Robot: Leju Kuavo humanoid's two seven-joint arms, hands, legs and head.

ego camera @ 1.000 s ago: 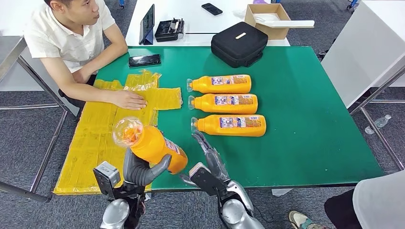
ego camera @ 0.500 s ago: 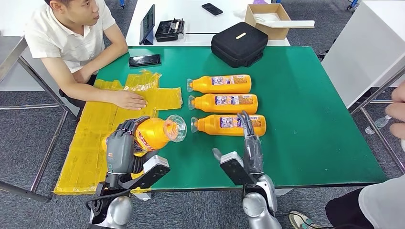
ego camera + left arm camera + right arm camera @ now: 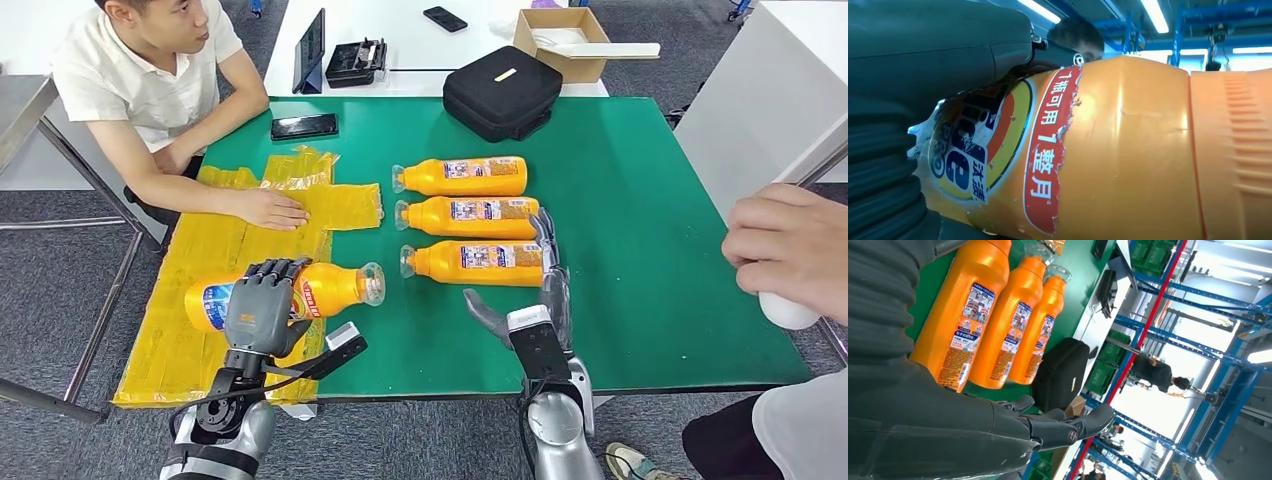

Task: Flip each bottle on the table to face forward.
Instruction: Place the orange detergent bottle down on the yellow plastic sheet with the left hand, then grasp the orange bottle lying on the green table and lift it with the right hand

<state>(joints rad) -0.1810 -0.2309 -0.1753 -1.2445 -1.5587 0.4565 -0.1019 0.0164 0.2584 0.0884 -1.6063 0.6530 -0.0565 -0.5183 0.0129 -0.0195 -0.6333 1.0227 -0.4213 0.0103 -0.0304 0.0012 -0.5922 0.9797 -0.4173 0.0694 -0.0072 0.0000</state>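
Held level in the air, bottle in left hand

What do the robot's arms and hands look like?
The arms are shiny silver with rounded joints, and black cables loop beside the left arm. The left hand is grey with dark fingers and a small marking on its back. The right hand is dark grey too, with a ribbed grey cover and a light boxy wrist block.

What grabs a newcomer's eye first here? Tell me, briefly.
The three orange bottles lying in a neat row mid-table on the green mat. Next, the left hand gripping a fourth bottle over the yellow sheets, and the right hand open beside the row.
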